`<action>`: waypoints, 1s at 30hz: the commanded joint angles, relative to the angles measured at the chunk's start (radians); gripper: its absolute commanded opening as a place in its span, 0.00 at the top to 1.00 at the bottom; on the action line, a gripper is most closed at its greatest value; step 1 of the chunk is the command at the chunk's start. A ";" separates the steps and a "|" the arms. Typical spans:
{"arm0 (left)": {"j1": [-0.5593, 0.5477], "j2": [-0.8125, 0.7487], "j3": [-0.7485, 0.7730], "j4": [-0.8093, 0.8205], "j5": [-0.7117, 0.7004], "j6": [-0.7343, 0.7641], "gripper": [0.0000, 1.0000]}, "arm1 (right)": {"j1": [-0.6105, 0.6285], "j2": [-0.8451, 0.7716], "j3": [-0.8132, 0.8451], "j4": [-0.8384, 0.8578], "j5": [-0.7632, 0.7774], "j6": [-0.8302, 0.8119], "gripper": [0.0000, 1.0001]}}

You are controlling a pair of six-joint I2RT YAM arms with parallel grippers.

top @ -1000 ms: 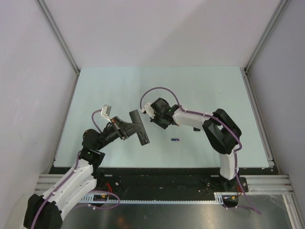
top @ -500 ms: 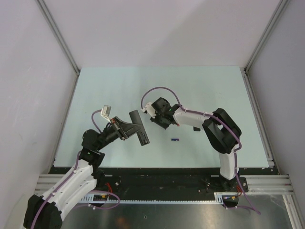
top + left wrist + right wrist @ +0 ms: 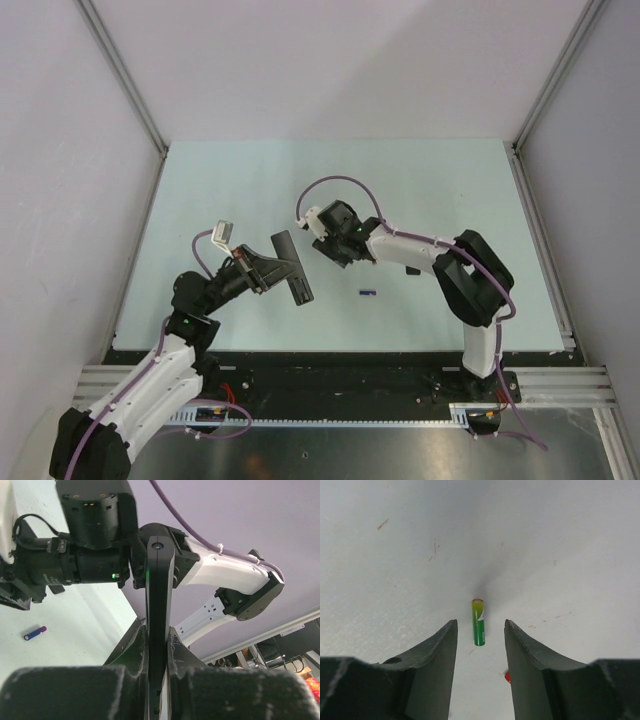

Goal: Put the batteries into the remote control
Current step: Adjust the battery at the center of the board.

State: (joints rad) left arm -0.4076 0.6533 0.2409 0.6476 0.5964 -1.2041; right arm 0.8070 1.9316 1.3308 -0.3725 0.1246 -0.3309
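My left gripper (image 3: 262, 270) is shut on the remote control (image 3: 292, 266), a slim black bar held above the table. In the left wrist view the remote control (image 3: 159, 595) stands edge-on, clamped between both fingers of the left gripper (image 3: 158, 630). The right gripper (image 3: 322, 244) hovers just right of the remote's far end. In its wrist view the right gripper (image 3: 480, 624) is open, and a green battery (image 3: 478, 622) lies free on the table between its fingertips. A red battery (image 3: 507, 676) peeks out beside the right finger. In the top view both are hidden under the gripper.
A blue-purple battery (image 3: 368, 293) lies on the pale green table (image 3: 440, 190), near the front and right of the remote; the left wrist view also shows this blue-purple battery (image 3: 35, 633). Grey walls enclose the table on three sides.
The right gripper has shifted slightly toward the far side. The left arm and the remote have not moved, and the blue-purple battery stays in place.
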 commanded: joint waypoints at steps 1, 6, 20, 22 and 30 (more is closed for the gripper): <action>-0.005 -0.017 -0.005 0.034 -0.006 0.003 1.00 | 0.009 -0.085 0.002 0.050 0.052 0.056 0.53; -0.005 -0.026 -0.003 0.032 -0.006 0.006 1.00 | -0.032 -0.182 -0.047 0.118 0.174 0.226 0.53; -0.002 -0.015 -0.020 0.024 -0.023 0.017 1.00 | 0.003 -0.544 -0.246 -0.013 0.489 0.899 0.00; 0.000 -0.014 -0.020 0.023 -0.035 0.020 1.00 | 0.008 -0.586 -0.275 0.013 0.439 0.917 0.00; 0.003 -0.006 -0.025 0.003 -0.087 0.044 1.00 | 0.087 -0.518 -0.289 -0.014 0.523 1.087 0.04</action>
State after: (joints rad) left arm -0.4072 0.6456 0.2211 0.6395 0.5491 -1.1954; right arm 0.8394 1.3518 1.0416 -0.4137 0.5804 0.6170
